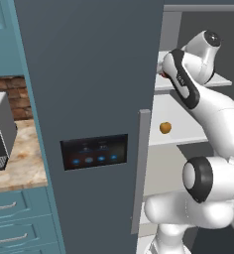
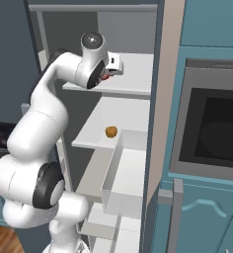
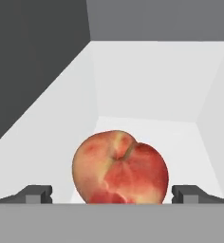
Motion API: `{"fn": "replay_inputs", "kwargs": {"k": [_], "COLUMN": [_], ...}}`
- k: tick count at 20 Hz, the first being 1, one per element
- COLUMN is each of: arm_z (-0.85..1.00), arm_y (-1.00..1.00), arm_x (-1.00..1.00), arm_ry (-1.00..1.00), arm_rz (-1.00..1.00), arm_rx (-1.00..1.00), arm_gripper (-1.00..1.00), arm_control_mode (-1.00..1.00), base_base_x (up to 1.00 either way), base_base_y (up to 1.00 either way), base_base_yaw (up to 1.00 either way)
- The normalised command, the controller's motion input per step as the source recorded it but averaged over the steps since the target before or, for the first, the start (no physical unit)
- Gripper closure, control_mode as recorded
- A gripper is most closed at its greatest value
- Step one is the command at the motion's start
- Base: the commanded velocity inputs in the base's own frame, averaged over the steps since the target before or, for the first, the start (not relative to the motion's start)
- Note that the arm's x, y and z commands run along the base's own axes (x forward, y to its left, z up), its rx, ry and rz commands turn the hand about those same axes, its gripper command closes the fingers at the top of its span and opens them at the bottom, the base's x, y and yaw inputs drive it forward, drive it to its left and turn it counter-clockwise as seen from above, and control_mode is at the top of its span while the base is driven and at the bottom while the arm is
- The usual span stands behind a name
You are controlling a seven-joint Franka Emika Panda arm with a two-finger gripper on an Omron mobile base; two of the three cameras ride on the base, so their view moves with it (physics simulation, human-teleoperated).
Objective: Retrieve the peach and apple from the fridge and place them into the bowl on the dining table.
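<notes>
Peach (image 3: 119, 168) sits on an upper fridge (image 1: 89, 74) shelf, right between the wide-open gripper (image 3: 112, 193) fingertips, nothing held yet. Risk imo: it's round, so an off-centre squeeze could pop it toward the back wall. Small orange fruit (image 2: 111, 131) sits near the front edge of the shelf below, well apart. Nothing blocks the way.

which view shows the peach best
The hand view: the peach sits large and unblocked between the open end effector's fingertips. In the left and right base views only a red sliver peeks out beside the arm.
</notes>
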Motion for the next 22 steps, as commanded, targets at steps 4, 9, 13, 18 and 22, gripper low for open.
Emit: {"fn": "replay_inputs", "kwargs": {"k": [4, 9, 13, 18, 22], "arm_z": [-0.1, -0.24, -0.4, -0.25, -0.08], "arm_y": [-0.09, -0.04, 0.0, 0.0, 0.01], "arm_x": [0.26, 0.15, 0.06, 0.13, -0.16], "arm_ry": [0.0, 0.0, 0.0, 0.0, 0.0], "arm_rz": [0.0, 0.0, 0.0, 0.0, 0.0], "arm_rx": [0.0, 0.0, 0.0, 0.0, 0.0], "arm_gripper": [-1.0, -1.0, 1.0, 1.0, 1.0], "arm_control_mode": [-1.0, -1.0, -1.0, -1.0, -1.0], "base_base_x": [0.0, 0.0, 0.0, 0.0, 0.0], "base_base_y": [0.0, 0.0, 0.0, 0.0, 0.0], "base_base_yaw": [0.0, 0.0, 0.0, 0.0, 0.0]}}
